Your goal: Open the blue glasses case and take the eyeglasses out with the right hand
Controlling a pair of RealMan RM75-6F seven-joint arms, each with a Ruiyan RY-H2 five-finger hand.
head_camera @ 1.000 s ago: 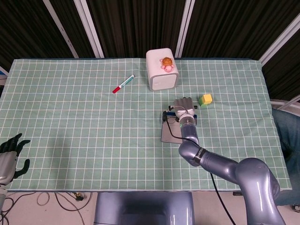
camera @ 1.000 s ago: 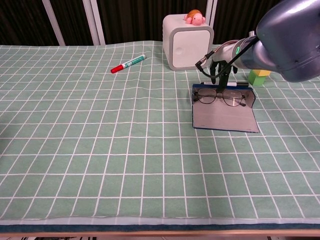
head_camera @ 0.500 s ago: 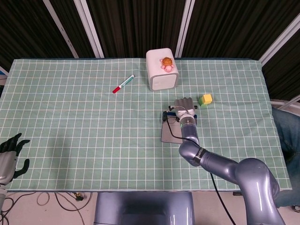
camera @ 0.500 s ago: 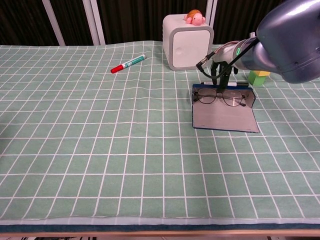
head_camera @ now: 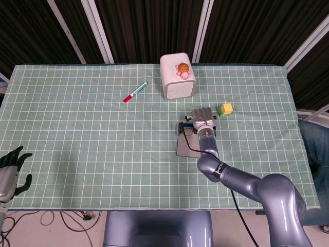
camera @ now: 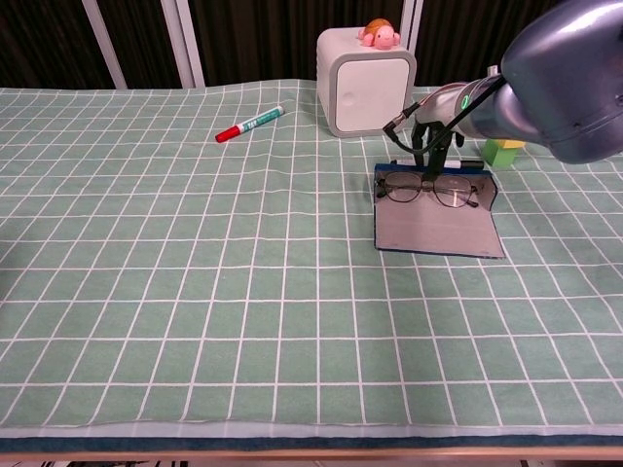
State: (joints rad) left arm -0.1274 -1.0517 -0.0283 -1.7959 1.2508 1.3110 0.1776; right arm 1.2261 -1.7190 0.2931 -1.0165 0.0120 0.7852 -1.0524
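Glasses case: the blue glasses case [camera: 435,226] lies open and flat on the green checked cloth [camera: 195,272], right of centre in the chest view, its grey lining facing up. In the head view it sits just below the middle of the frame, partly hidden by the right forearm.
Eyeglasses: the eyeglasses [camera: 429,189] rest in the upper part of the open case, lenses side by side, along its far edge.
Right hand: the right hand [camera: 428,131] hangs over the far edge of the case, dark fingers pointing down at the bridge of the eyeglasses. From where I stand I cannot tell whether the fingertips pinch the frame or only touch it.
Left hand: the left hand [head_camera: 11,167] shows at the lower left edge of the head view, off the cloth, fingers spread and holding nothing.
White box: a white rounded box [camera: 366,81] stands in the upper middle of the chest view, behind the case, with a small toy turtle [camera: 380,35] on top.
Marker: a red-capped marker [camera: 249,124] lies on the cloth in the upper left, well apart from the case.
Block: a yellow-green block [head_camera: 224,109] sits just right of the right hand in the head view.
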